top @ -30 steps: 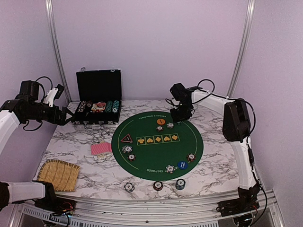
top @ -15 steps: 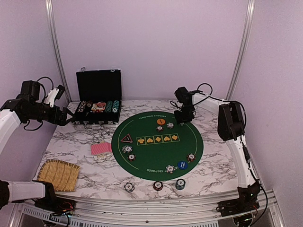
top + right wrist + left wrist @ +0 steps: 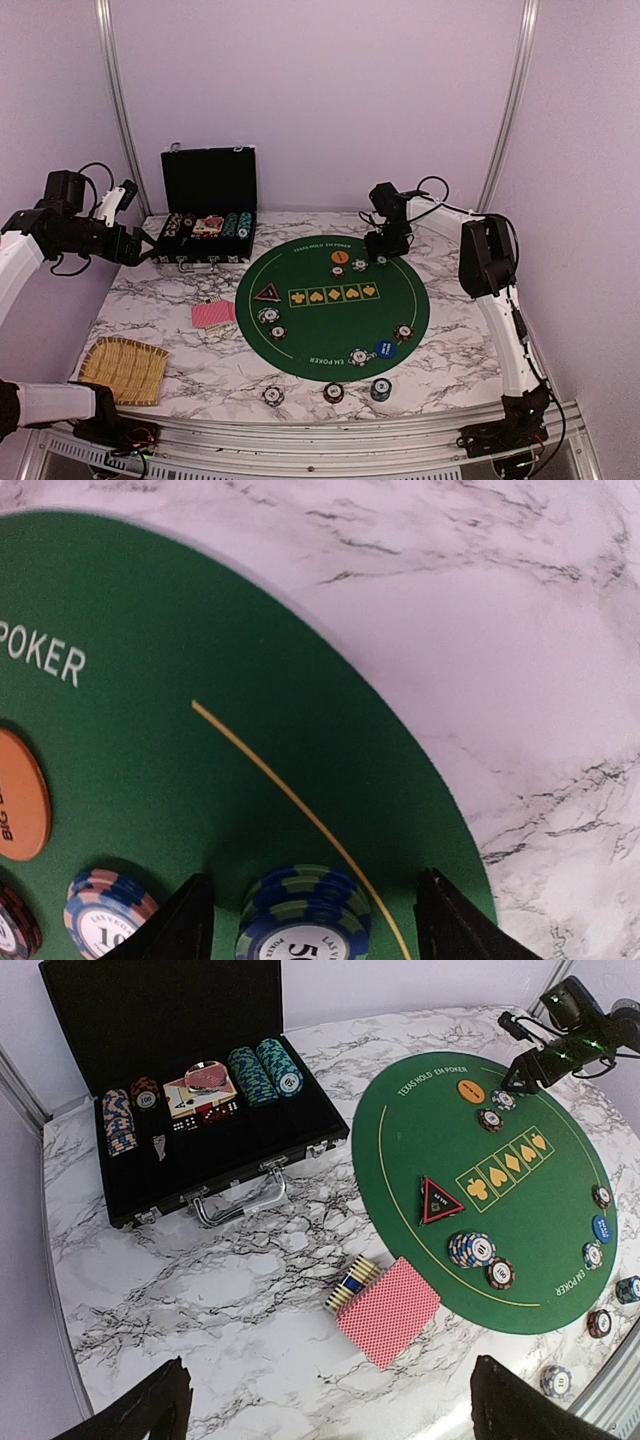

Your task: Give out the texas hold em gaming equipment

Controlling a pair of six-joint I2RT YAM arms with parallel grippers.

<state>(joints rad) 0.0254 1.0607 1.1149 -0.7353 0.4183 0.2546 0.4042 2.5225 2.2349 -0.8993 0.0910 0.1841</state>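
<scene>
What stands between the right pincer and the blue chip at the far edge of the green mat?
Nothing visible does. The open right pincer straddles the blue chip, bare green mat on both sides; the neighbouring pink chip lies outside its fingers.

My right gripper [image 3: 386, 248] is sitting slightly farther right along the far rim of the green felt [image 3: 320, 325] than a second ago. My dark elbow link [image 3: 483, 255] is standing a little farther left, so the white forearm is looking shorter. A blue-and-green striped chip [image 3: 303, 915] is now showing on the felt just right of the neighbouring chip [image 3: 359, 265], where none showed before. My fingers [image 3: 190, 925] are standing apart on either side of it, clear of its edge.
</scene>
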